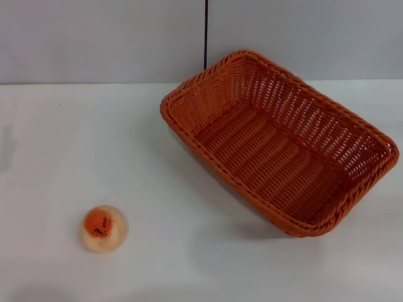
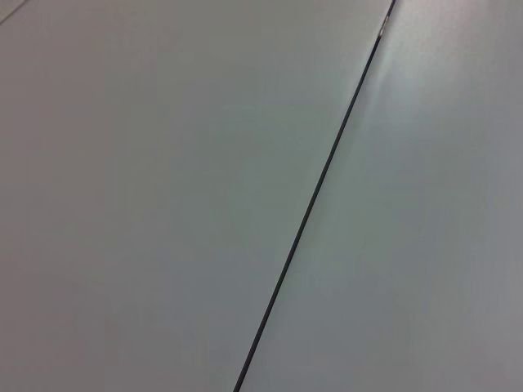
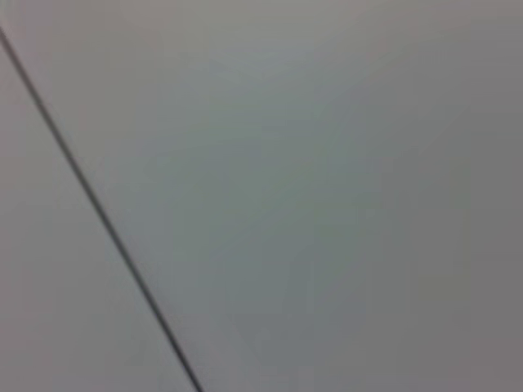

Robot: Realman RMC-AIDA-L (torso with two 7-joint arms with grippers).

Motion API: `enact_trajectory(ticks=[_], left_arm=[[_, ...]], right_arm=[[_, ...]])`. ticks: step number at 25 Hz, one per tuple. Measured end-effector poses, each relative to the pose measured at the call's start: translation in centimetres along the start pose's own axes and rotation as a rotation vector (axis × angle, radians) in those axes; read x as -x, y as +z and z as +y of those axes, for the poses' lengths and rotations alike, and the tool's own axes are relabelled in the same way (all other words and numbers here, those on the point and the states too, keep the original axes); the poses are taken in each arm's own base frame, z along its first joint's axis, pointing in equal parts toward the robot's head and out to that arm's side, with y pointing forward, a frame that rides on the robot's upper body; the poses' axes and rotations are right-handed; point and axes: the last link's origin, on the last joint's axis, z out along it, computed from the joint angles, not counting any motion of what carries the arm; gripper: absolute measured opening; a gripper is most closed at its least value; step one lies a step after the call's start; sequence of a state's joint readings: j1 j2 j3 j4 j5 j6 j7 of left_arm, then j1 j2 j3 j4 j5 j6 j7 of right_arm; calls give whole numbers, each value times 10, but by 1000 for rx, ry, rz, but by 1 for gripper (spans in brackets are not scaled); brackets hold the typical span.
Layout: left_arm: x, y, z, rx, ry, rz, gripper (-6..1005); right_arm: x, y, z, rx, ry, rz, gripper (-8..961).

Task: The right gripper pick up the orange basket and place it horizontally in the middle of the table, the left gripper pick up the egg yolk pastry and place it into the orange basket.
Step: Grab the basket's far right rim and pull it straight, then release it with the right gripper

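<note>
Egg yolk pastry (image 1: 104, 229) well apart from orange basket (image 1: 277, 141)

Two things on the table (image 1: 63, 145).
One orange basket (image 1: 277, 141); one egg yolk pastry (image 1: 103, 228), well apart from the basket, nearer the camera.

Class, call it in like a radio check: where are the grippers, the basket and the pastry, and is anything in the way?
Both grippers out of view. Orange basket angled, right side of table, empty. Egg yolk pastry front left, apart from basket. Nothing between them.
</note>
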State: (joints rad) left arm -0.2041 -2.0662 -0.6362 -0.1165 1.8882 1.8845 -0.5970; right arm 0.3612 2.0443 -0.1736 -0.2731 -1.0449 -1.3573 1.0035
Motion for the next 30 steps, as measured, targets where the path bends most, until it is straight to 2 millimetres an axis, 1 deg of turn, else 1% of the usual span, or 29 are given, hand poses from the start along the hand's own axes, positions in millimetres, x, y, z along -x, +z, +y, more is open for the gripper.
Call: enact_trajectory(ticks=[1,2,3,4,5,6,7,8,11,12,13,16,17,18,19,20,21,22,24,25,26,27,28,29,30], left_arm=[[0,0,0,0,0,0,832],[1,3,0,0,-1,0,832],[1,3,0,0,-1,0,832],[1,3,0,0,-1,0,832],[1,3,0,0,-1,0,832],[3,6,0,0,-2,-1,832],[6,14,0,-6,-2,1,832],[7,16,0,-7,-2,3,832],[7,19,0,-11,-4,9,832],[8,20,0,-14,-5,14,832],[8,21,0,-15,-5,17,832],[8,24,0,-19,-5,26,832],[8,26,0,-20,-9,32,832],[8,26,0,-20,-9,32,832],[8,27,0,-21,-11,35,832],[8,28,-1,-22,-13,36,832],[8,28,-1,-22,-14,37,832],[8,29,0,-22,-15,39,831],[8,30,-1,-25,-14,41,831],[8,30,-1,-25,-14,41,831],[8,30,-1,-25,-14,41,831],[8,30,-1,-26,-15,40,831],[8,30,-1,-26,-15,40,831],[8,29,-1,-27,-15,39,831],[9,29,-1,-28,-15,34,831]], right_arm=[[0,3,1,12,-10,8,740],[2,12,6,59,-54,41,740],[2,12,6,59,-54,41,740],[4,21,11,111,-104,82,740],[4,21,11,111,-104,82,740],[5,25,13,130,-120,95,739],[8,35,17,176,-138,138,739],[8,35,17,176,-138,138,739],[13,51,25,261,-147,223,739],[19,63,32,323,-134,309,739],[19,63,32,323,-134,309,739],[29,84,45,405,-121,478,739],[36,97,56,451,-127,595,739],[36,97,56,451,-127,595,739],[41,106,70,493,-151,723,739],[41,106,70,493,-151,723,739],[43,110,79,521,-171,800,739],[43,116,94,558,-184,925,739],[42,123,110,585,-204,1074,739],[40,125,115,584,-217,1138,739],[40,125,115,584,-217,1138,740],[34,128,126,588,-261,1257,740],[34,128,126,588,-261,1257,740],[25,130,136,600,-310,1340,740],[25,130,136,600,-310,1340,740]])
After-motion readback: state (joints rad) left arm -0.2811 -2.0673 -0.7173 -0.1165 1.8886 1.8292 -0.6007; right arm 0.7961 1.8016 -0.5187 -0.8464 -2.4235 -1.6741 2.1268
